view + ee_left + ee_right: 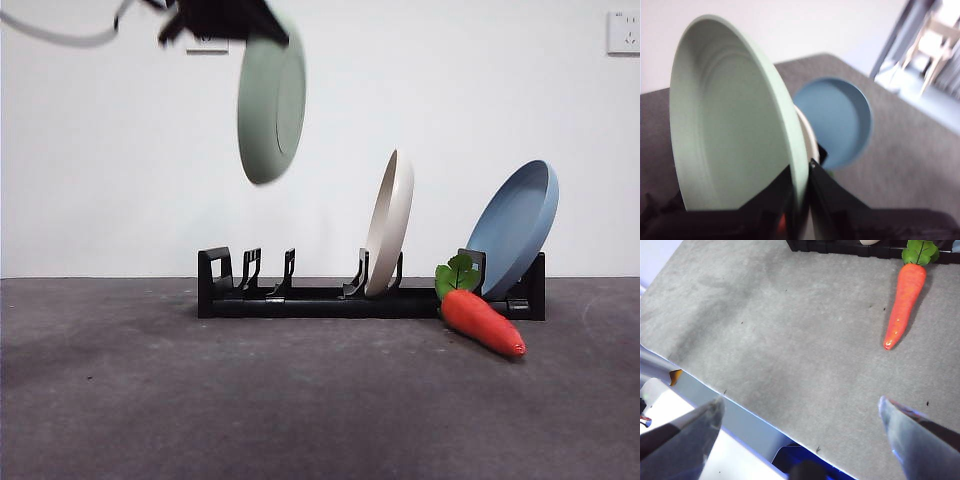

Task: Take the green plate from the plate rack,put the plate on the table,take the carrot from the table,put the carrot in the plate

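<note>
Green plate (270, 105) aloft (upright, seemingly)

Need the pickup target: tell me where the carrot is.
In the front view, the carrot lies on the table at the right, before the plate rack, leaves beneath the blue plate.

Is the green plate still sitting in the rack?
No, the left pincer holds the green plate in the air, clear above the rack.

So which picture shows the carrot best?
The right wrist view: the whole carrot lies in plain sight on the table, leaves and tip. The front view also shows it, lower and foreshortened in front of the plate rack. The left wrist view shows only bits of it.
</note>
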Robot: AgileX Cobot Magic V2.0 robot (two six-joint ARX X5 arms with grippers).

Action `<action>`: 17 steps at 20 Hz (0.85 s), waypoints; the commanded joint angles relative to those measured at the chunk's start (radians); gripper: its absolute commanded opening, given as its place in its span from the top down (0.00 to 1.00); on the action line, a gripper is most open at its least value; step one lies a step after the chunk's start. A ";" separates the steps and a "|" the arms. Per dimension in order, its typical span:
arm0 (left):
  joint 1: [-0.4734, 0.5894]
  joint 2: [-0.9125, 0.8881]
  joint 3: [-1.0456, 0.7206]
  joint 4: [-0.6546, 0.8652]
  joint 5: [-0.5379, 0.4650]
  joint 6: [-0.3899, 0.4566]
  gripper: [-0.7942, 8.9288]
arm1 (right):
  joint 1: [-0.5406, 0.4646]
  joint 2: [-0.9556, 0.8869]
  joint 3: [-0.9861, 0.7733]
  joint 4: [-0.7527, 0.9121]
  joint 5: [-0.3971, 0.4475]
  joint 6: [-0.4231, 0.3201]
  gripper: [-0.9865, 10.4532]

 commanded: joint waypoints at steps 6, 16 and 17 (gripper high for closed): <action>-0.343 -0.135 0.000 -0.511 -0.525 0.498 0.92 | 0.002 0.020 0.005 0.006 0.003 0.005 0.34; -0.549 -0.060 -0.397 -0.228 -0.720 0.598 0.92 | 0.002 0.069 0.005 0.038 0.003 0.010 0.34; -0.567 -0.046 -0.438 -0.171 -0.739 0.624 0.92 | 0.002 0.075 0.005 0.038 0.003 0.010 0.34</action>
